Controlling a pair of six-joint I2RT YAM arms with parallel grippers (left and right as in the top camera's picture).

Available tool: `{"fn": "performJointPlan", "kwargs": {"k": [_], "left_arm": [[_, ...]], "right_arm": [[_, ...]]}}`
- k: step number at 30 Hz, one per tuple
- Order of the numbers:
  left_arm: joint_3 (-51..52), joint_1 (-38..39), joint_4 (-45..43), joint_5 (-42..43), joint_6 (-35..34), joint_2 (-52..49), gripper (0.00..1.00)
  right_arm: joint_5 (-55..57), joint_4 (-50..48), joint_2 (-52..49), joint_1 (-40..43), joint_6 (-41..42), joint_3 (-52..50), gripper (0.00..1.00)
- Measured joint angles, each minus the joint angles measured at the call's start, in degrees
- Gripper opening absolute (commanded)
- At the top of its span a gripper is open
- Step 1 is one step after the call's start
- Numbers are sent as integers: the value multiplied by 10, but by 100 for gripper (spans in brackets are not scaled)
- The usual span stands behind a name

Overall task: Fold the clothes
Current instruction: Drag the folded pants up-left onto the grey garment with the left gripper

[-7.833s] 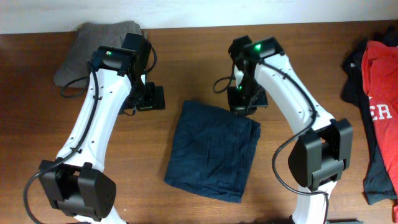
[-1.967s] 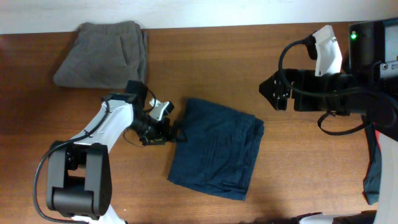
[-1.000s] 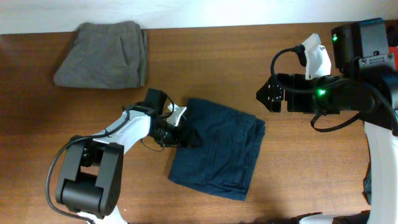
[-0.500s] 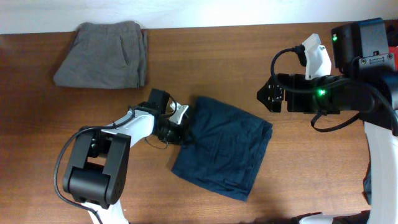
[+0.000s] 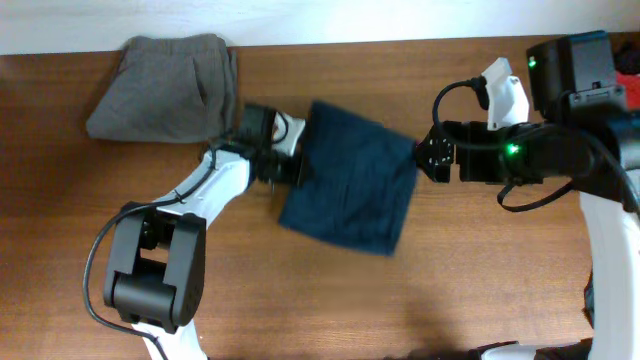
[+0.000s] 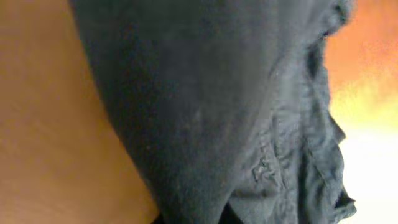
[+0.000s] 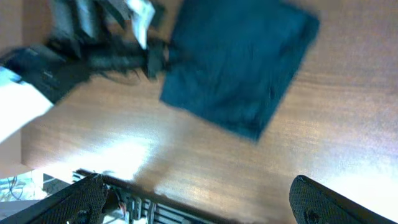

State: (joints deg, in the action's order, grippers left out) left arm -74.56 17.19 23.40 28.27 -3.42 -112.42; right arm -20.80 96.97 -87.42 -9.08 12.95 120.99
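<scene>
White links, black joints, looping black cables, green status lights.

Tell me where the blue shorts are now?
Overhead, the navy shorts lie mid-table between the left gripper and right gripper, right of the grey shorts.

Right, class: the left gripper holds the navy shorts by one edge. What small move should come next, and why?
Probably slide the navy shorts left, to lie beside the grey shorts, then release. The left gripper is clamped on their left edge, they already look folded, and the grey pair lies folded close by.
</scene>
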Motion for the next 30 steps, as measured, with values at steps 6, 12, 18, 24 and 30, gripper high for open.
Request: {"fn": "performJointPlan", "kwargs": {"k": [6,12,18,24,30], "left_arm": [[-77,-13,-2,-83,24,0,1],[-98,-50,-28,-138,52,0,1],[-98,-104,-54,-153,66,0,1],[-98,-151,-96,-157,69,-1,1],[-102,-185,-121,-157,69,-1,1]], "right_arm": [[17,0,0,0,-1,-64,99],[35,0,-1,0,-1,-112,99],[39,-17,-1,0,-1,-114,99],[39,-19,-1,0,-1,-114,99],[39,-18,-1,0,-1,-114,99]]}}
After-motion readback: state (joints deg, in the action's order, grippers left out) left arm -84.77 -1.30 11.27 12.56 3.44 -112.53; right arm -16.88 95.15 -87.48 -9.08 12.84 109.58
